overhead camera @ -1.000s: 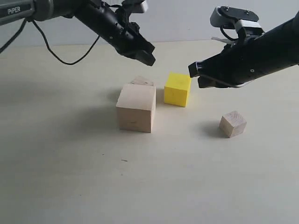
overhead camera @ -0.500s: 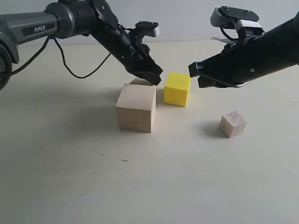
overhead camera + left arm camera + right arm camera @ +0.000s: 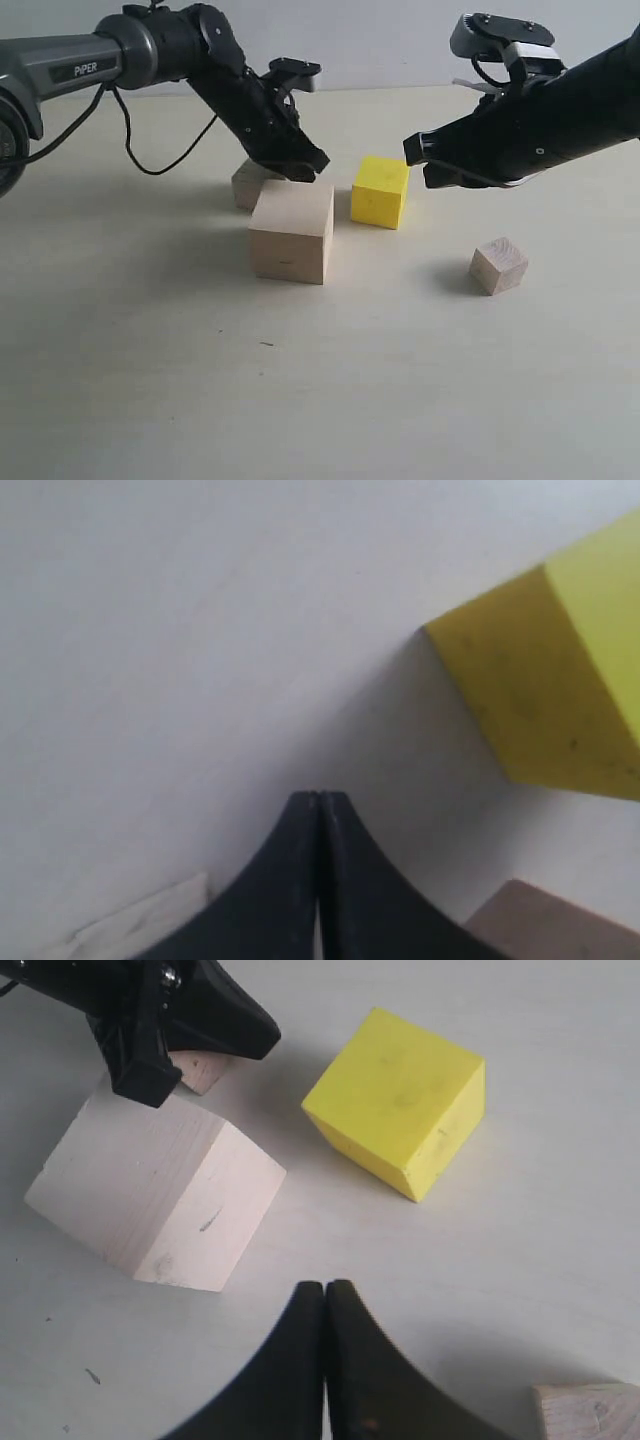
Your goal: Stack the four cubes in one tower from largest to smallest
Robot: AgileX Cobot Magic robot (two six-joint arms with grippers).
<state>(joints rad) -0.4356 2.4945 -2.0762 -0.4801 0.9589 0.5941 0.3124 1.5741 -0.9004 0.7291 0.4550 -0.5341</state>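
Observation:
The large pale wooden cube (image 3: 291, 230) (image 3: 160, 1195) sits mid-table, with the yellow cube (image 3: 380, 191) (image 3: 400, 1100) (image 3: 560, 680) just behind it to the right. One small wooden cube (image 3: 250, 183) (image 3: 205, 1070) lies behind the large cube's left corner, partly hidden. My left gripper (image 3: 305, 165) (image 3: 319, 796) is shut and empty, low over the large cube's back edge, beside that small cube. The other small wooden cube (image 3: 498, 265) (image 3: 590, 1410) rests alone at the front right. My right gripper (image 3: 412, 150) (image 3: 325, 1285) hovers shut and empty, right of the yellow cube.
A black cable (image 3: 150, 150) hangs from the left arm and loops over the table at the back left. The pale tabletop (image 3: 300, 400) stretches toward the front.
My left gripper came down behind the large cube and swept left. The small cube behind it has slid left and now shows at the large cube's left. The right arm stayed still.

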